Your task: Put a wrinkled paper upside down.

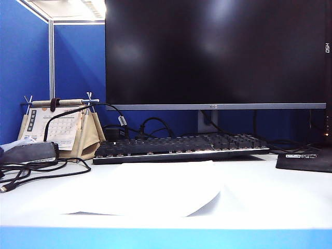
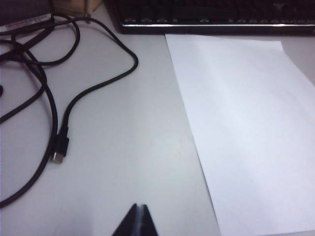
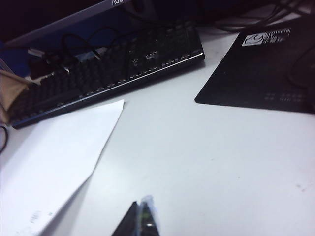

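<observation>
The wrinkled paper (image 1: pixel 155 189) is a large plain white sheet lying on the white desk in front of the keyboard, with its near right corner curled up a little. It also shows in the left wrist view (image 2: pixel 246 132) and the right wrist view (image 3: pixel 49 157). My left gripper (image 2: pixel 140 206) is shut and empty, hovering over bare desk beside the sheet's left edge. My right gripper (image 3: pixel 140 202) is shut and empty too, above bare desk off the sheet's right edge. Neither gripper appears in the exterior view.
A black keyboard (image 1: pixel 181 146) lies behind the paper under a dark monitor (image 1: pixel 215 52). Black cables (image 2: pixel 54 108) loop over the desk left of the sheet. A desk calendar (image 1: pixel 57 127) stands at the back left. A black mouse pad (image 3: pixel 261 69) lies at the right.
</observation>
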You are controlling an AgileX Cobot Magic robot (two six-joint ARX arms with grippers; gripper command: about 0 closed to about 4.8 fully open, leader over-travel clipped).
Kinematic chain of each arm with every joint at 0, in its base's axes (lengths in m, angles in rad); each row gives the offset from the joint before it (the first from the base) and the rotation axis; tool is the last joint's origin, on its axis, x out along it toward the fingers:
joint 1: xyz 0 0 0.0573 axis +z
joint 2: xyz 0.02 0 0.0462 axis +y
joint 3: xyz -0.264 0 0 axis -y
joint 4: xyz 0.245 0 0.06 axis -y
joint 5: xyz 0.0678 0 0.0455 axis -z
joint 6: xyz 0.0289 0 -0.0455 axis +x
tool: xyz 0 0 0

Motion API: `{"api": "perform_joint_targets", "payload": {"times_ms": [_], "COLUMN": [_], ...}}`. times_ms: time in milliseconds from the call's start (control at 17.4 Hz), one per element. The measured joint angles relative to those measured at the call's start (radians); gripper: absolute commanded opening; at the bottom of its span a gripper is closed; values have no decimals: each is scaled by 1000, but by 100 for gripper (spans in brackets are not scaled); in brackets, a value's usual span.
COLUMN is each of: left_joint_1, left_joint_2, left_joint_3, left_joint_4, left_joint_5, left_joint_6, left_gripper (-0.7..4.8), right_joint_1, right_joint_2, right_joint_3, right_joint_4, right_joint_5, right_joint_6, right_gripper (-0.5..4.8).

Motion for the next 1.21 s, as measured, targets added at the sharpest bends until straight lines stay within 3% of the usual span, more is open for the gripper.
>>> {"api": "perform_joint_targets", "payload": {"times_ms": [345,461,518,633,806,864,979,1209], "left_joint_1": [0,0,0,-1,0,0,0,0], "left_joint_2": [0,0,3,2,5,10,31,150], "left_joint_3": [0,19,79,222,495,546,579,607], "left_joint_4": [-5,-51,-124,-235,-445,-467,-506,-648], "left_joint_5": [6,120,220,325,361,351,343,463], "left_joint_6": [0,10,37,53,130,185,214,223], "left_gripper": [9,9,9,9,9,9,9,9], "right_joint_1": [0,0,0,0,16,47,123,356], "right_joint_2": [0,0,0,0,0,0,0,78], "right_joint_3": [0,0,0,0,0,0,-1,139], "right_joint_4": [-1,-1,-1,0,5,11,56,135], "right_joint_5": [0,0,-3,-33,-89,-90,-96,92], "right_joint_6": [-11,-11,-11,-11,-11,-11,-11,-93], "right_gripper": [-4,-4,-4,-1,0,0,0,29]}}
